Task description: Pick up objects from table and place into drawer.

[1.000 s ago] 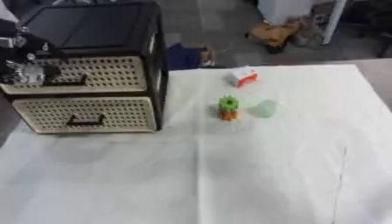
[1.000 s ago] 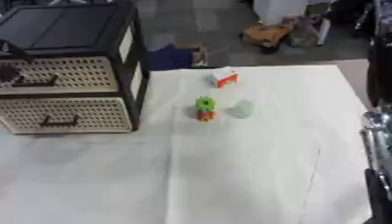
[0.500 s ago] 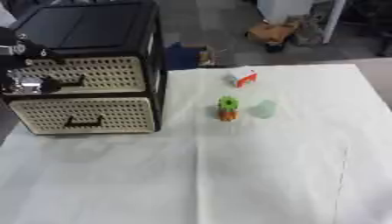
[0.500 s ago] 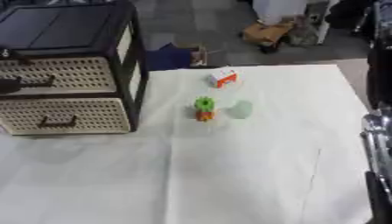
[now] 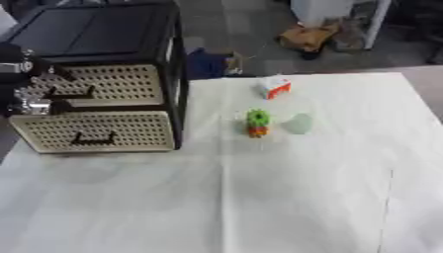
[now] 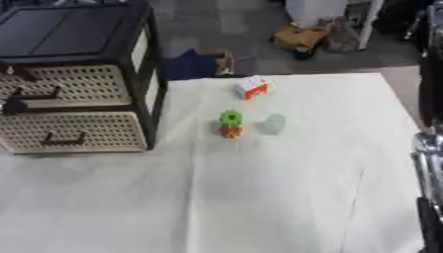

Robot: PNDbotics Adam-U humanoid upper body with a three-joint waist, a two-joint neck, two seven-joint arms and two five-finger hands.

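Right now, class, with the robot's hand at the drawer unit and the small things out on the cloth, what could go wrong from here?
1. Both drawers look closed, so nothing can go in until one is pulled out.
2. The left hand sits at the upper drawer's handle; it could slip off.
3. The green and orange toy stands close beside the pale green object, so grabbing one may knock the other.
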